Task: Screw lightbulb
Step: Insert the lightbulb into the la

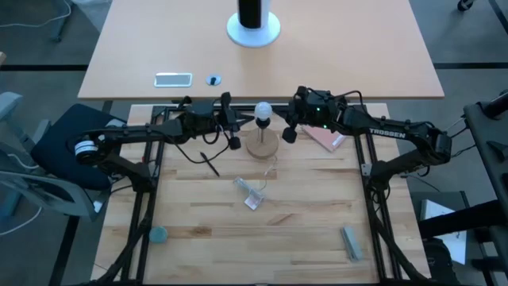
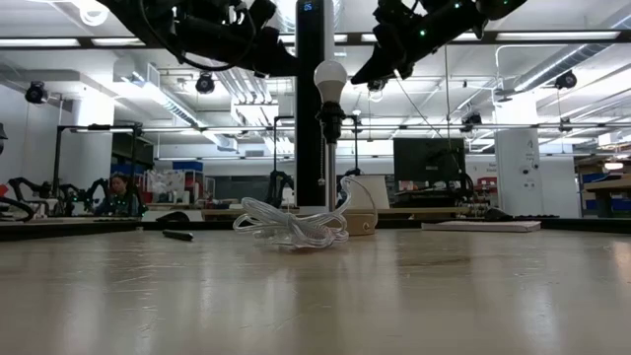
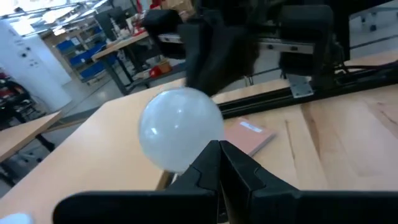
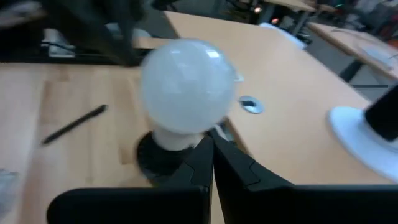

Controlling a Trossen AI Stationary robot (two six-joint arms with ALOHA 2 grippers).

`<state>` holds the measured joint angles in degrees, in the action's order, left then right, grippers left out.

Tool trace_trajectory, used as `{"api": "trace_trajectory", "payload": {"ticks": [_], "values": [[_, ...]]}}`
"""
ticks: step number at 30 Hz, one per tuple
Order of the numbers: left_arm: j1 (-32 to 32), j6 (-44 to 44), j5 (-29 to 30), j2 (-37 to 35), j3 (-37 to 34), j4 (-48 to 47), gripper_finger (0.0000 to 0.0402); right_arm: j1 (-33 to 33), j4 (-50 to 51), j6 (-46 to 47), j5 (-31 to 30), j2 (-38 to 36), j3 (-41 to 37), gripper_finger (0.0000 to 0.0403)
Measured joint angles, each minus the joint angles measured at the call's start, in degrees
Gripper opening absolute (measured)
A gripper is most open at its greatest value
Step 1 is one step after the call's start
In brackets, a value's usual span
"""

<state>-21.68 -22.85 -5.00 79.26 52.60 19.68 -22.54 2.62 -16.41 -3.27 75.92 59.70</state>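
Both hands, left (image 1: 233,131) and right (image 1: 289,125), clenched empty, flank the upright lightbulb (image 1: 263,110), globe uppermost.

This is a robotics lab or engineering workshop, open-plan and industrial. The low view looks across a pale wooden bench (image 2: 315,296) into a large hall with exposed ducts and pipes (image 2: 552,61) under the ceiling, long strip lights (image 2: 59,41), and rows of further worktables carrying a dark monitor (image 2: 428,160) and other gear. A person (image 2: 120,195) sits at a far station, apparently working, though too small to tell. From above, the bench sits inside a black metal frame (image 1: 148,199) carrying two dark arms, with an office chair (image 1: 32,171) beside it. The left wrist view shows blue storage bins (image 3: 87,59) on shelving.
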Motion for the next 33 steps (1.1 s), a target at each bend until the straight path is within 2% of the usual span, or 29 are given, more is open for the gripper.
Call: {"api": "trace_trajectory", "payload": {"ticks": [4, 8, 12, 21, 25, 33], "values": [[-0.2, 0.3, 0.0, 0.3, 0.0, 0.4, 0.0, -0.8, -2.5, -0.4, 0.5, 1.1, 0.0, 0.0007], [-0.4, 0.1, 2.7, 0.6, 0.0, 1.1, 0.0, -0.7, -3.4, -1.5, 1.1, 1.6, 0.0, 0.0007], [-0.7, -0.7, 3.5, 1.0, 0.0, 1.5, 0.0, -0.7, -3.3, -1.1, 4.4, 1.6, 0.0, 0.0007], [-1.8, -0.7, 4.1, 2.0, 0.0, 2.8, 0.0, 0.8, -1.9, -0.1, 4.8, 1.2, 0.0, 0.0007], [-1.8, -0.5, 6.2, 2.1, 0.0, 2.7, 0.0, 1.4, -1.5, 0.2, 5.6, 1.0, 0.0, 0.0007], [-1.2, 1.2, 7.1, 1.2, 0.0, 1.8, 0.0, 1.3, 0.3, 1.4, 4.2, -0.6, 0.0, 0.0007]]}}
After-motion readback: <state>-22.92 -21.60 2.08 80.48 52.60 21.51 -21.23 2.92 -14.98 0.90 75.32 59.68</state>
